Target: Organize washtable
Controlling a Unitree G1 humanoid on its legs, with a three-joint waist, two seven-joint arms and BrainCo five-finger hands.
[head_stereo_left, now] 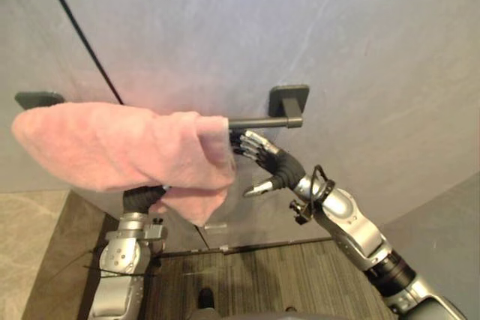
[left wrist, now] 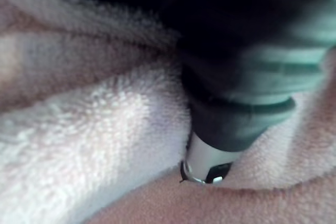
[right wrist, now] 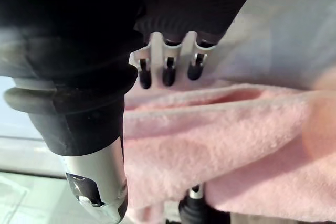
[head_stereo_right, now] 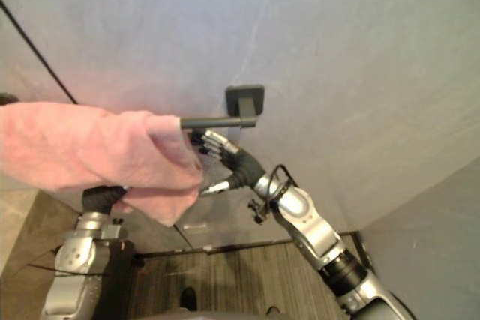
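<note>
Pink, thick-piled towel hangs over the dark rail on the far grey wall, bunched along the rail's left and middle, with the right end of the rail bare up to its bracket. It looks soft, light and floppy, with no stiffness of its own. I judge it will sag, fold and drag along the rail rather than slide cleanly, and a loose corner droops low on the near side.

The left hand is buried in the folds from below, so I cannot tell how its fingers stand. The right hand sits just under the bare rail at the towel's right edge. It is relaxed and holds nothing, its fingertips are at the cloth's upper fold and its thumb is well apart.

The best hold is probably a pinch on the right hem, taking in a good bite of pile, since a shallow grip may slip off.
</note>
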